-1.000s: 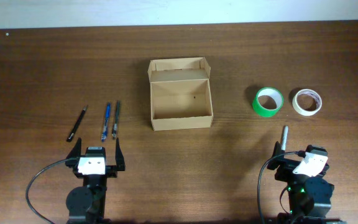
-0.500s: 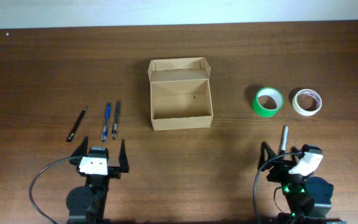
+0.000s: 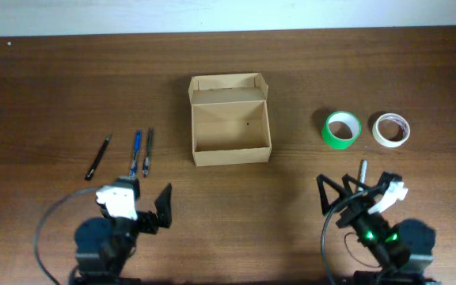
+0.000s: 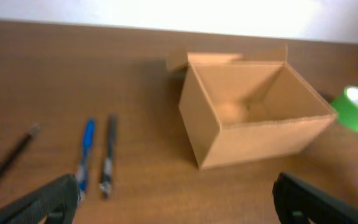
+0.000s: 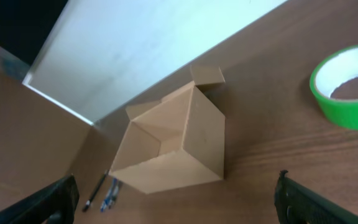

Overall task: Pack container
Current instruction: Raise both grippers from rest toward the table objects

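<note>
Cardboard is what the container is made of: it is a small tan-brown box with flat, plain sides and sharp corners. Its flap lid is folded back on the far side, so the top is open and you can see the bare bottom inside. It sits near the middle of the brown wooden table, which has long dark lines in the wood. The left gripper is near the front edge, to the left of the box and well apart from it. Its two black fingers are spread wide and hold nothing. The right gripper is near the front edge on the other side, also well apart from the box, with its fingers spread wide and nothing between them. Left of the box lie three thin pens side by side: a black pen, a blue pen and a dark grey pen. Right of the box are two round tape rolls, a shiny green tape roll and a pale cream tape roll. A small grey stick lies just beside the right gripper's fingers.
</note>
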